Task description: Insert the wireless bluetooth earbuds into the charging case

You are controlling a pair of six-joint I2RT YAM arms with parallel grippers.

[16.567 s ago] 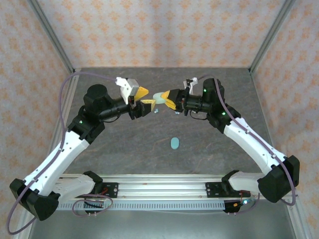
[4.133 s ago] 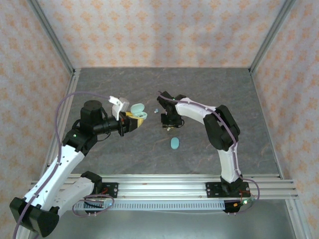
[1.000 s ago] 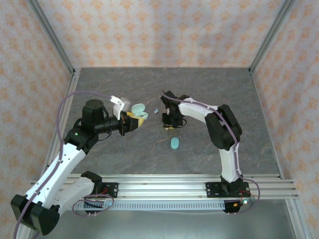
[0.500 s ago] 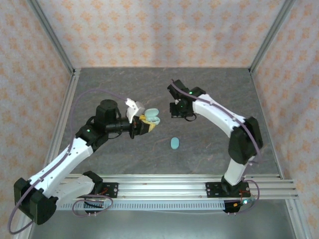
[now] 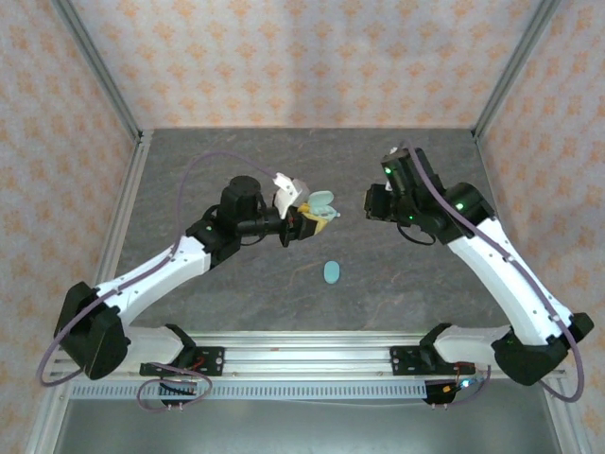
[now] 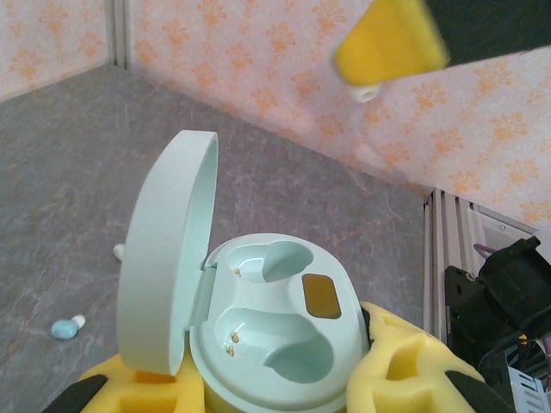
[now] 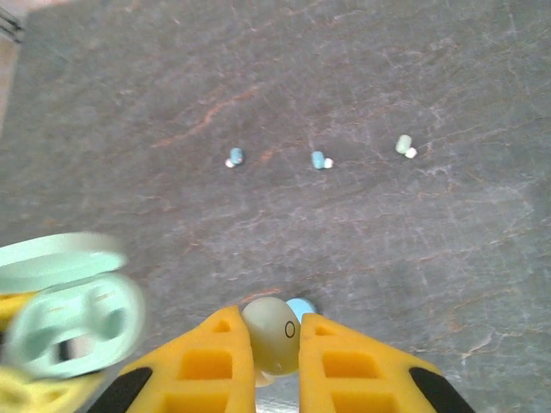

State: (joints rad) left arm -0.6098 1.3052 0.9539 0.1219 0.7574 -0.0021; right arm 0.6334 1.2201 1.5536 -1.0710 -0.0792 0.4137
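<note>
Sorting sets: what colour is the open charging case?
The charging case is pale mint green; left wrist view shows it best.

White-and-black arms (image 5: 151, 279), purple cables (image 5: 203, 161), green LEDs (image 5: 458, 203), yellow gripper fingers (image 7: 219, 357)

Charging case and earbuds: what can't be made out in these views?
Right wrist: the open charging case is motion-blurred and cut by the left edge.
Right wrist: the held earbud is partly hidden between the right hand's fingers.
Left wrist: the right hand's finger is blurred, cut by the top edge.
Top external: too small to tell what the right hand holds.
</note>
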